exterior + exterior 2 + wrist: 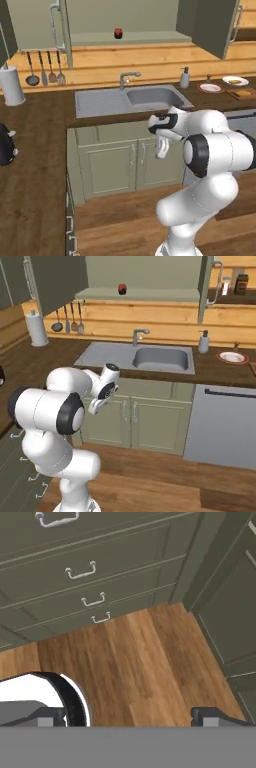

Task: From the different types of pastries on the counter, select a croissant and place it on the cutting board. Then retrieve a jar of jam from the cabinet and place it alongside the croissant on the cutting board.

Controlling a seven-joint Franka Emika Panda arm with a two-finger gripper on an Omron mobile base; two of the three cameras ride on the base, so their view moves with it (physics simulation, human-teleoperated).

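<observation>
The jam jar [118, 33], small, black with a red lid, stands alone on the shelf of the open wall cabinet above the sink; it also shows as the jar [122, 289]. At the far right the cutting board [243, 93] lies on the counter with a small golden pastry [242, 92] on it, likely the croissant. My gripper [162, 148] hangs low in front of the sink cabinet, pointing down at the floor, far below the jar. In the hand view the gripper [129, 718] is open, its fingertips [215, 716] wide apart with nothing between them.
A sink [152, 96] with a faucet and a soap bottle [185, 77] sits under the cabinet. Two plates [210, 87] lie by the board. A paper towel roll [11, 85] stands left. The open cabinet doors [60, 30] jut out. A dishwasher [225, 426] is on the right.
</observation>
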